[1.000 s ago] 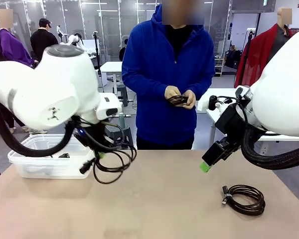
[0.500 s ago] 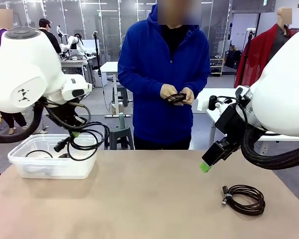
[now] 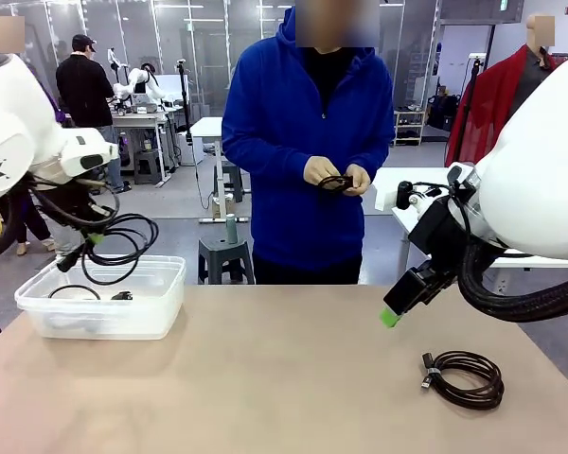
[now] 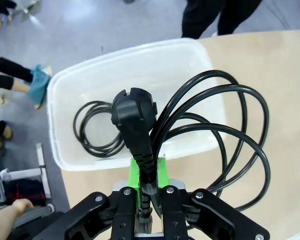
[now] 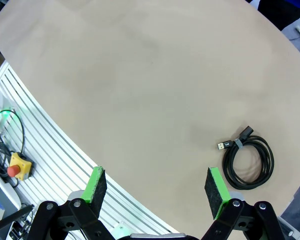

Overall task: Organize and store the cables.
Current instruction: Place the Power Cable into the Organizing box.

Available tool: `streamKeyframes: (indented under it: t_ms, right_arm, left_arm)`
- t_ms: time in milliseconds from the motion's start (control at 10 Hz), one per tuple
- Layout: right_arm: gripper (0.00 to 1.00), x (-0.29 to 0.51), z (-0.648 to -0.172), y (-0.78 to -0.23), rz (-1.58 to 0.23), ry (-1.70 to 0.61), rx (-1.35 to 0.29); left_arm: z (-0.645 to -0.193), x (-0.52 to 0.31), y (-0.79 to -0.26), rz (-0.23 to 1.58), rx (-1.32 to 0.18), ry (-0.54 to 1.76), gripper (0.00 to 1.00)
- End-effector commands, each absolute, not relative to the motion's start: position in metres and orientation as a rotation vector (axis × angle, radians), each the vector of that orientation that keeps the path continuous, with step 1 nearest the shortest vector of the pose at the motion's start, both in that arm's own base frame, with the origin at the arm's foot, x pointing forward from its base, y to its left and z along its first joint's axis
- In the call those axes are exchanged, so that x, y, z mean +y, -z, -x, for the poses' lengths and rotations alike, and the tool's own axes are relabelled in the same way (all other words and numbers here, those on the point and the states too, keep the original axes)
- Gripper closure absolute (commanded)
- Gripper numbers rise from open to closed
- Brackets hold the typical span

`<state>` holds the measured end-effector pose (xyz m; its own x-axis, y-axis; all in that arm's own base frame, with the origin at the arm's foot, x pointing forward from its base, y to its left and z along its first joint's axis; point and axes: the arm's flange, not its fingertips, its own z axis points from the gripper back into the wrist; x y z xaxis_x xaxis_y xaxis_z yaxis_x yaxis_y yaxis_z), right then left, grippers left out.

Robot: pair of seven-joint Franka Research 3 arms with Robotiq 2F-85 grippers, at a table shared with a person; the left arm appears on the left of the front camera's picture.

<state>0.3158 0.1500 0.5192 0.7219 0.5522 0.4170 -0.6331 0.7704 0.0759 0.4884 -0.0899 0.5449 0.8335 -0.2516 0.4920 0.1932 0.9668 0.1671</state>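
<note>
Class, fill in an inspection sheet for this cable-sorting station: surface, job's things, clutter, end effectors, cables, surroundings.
Surface: tan table, bare in the middle.
Job's things: clear bin at the left with the bin coil inside; table coil at the right; hand coil in the person's hands.
Clutter: nothing seen.
End effectors: left end effector shut on the plug cable, above the bin; right end effector open, empty, above the table.
Cables: black hose loops under the right arm.
Surroundings: people and tables farther off.
</note>
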Motion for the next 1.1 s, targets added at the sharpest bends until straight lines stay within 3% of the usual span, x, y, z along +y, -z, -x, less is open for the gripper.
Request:
streamKeyframes:
  t_ms: [0,200,1000]
  right_arm:
    - [0.00,0.150,-0.317,-0.519,-0.220,-0.657,-0.391]
    - [0.00,0.150,-0.317,-0.519,-0.220,-0.657,-0.391]
    - [0.00,0.150,-0.317,-0.519,-0.220,-0.657,-0.391]
  left_arm:
    - [-0.516,-0.064,-0.545,-0.082,-0.525,0.134,0.84]
    - [-0.531,-0.036,-0.529,-0.066,-0.527,0.035,0.84]
    - [-0.534,-0.012,-0.509,-0.069,-0.501,0.033,0.84]
